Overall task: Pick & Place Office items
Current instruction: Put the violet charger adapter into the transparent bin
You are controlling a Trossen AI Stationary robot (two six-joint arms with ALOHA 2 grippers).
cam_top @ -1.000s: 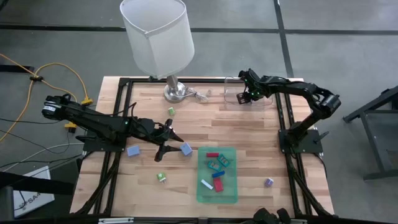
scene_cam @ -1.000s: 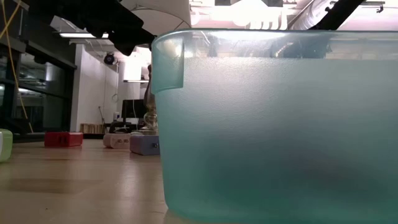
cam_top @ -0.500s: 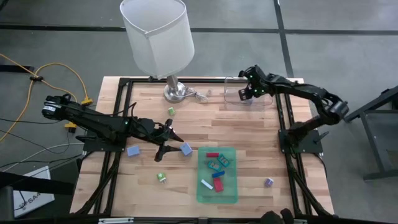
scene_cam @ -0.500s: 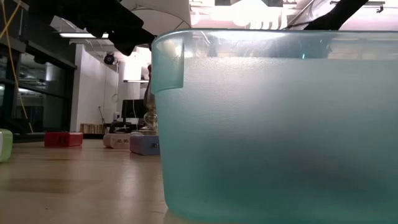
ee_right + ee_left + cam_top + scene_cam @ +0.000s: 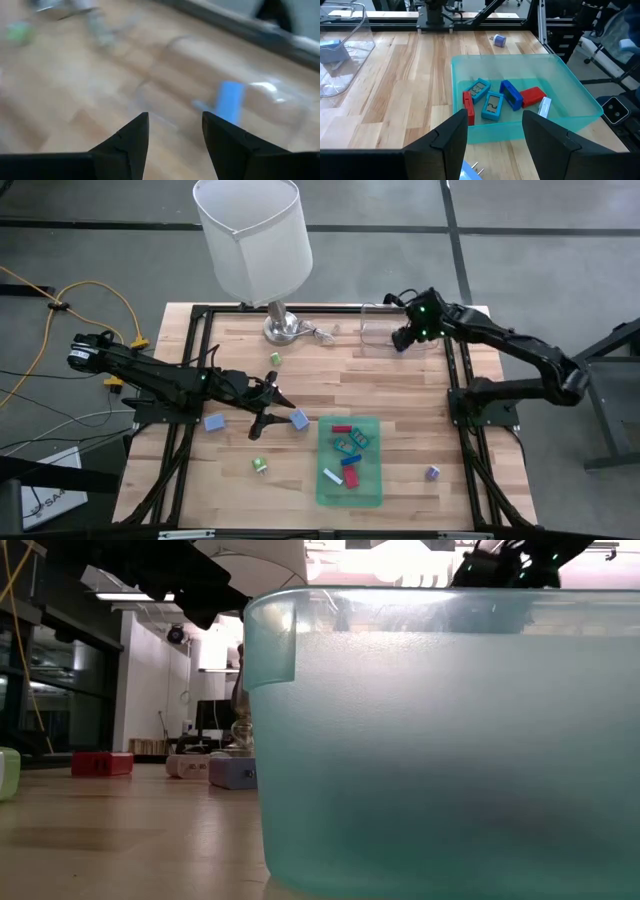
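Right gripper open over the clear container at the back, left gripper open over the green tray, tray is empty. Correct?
Not quite: the green tray isn't empty. The left wrist view shows red, blue and teal office items lying in it. The right gripper is open by the clear container, the left gripper is open beside the tray, not over it.

counter (image 5: 400, 390): pale wood planks with a black frame along its edges
lamp (image 5: 280, 325): stands at the far edge, left of centre
container (image 5: 375, 330): clear, at the far right; a blue piece (image 5: 229, 102) lies inside
tray (image 5: 372, 490): green, near the front, right of centre
loose items: green block (image 5: 275, 359) near the lamp; blue block (image 5: 214, 422); blue block (image 5: 300, 419); green piece (image 5: 259, 465); purple piece (image 5: 432, 473) right of the tray
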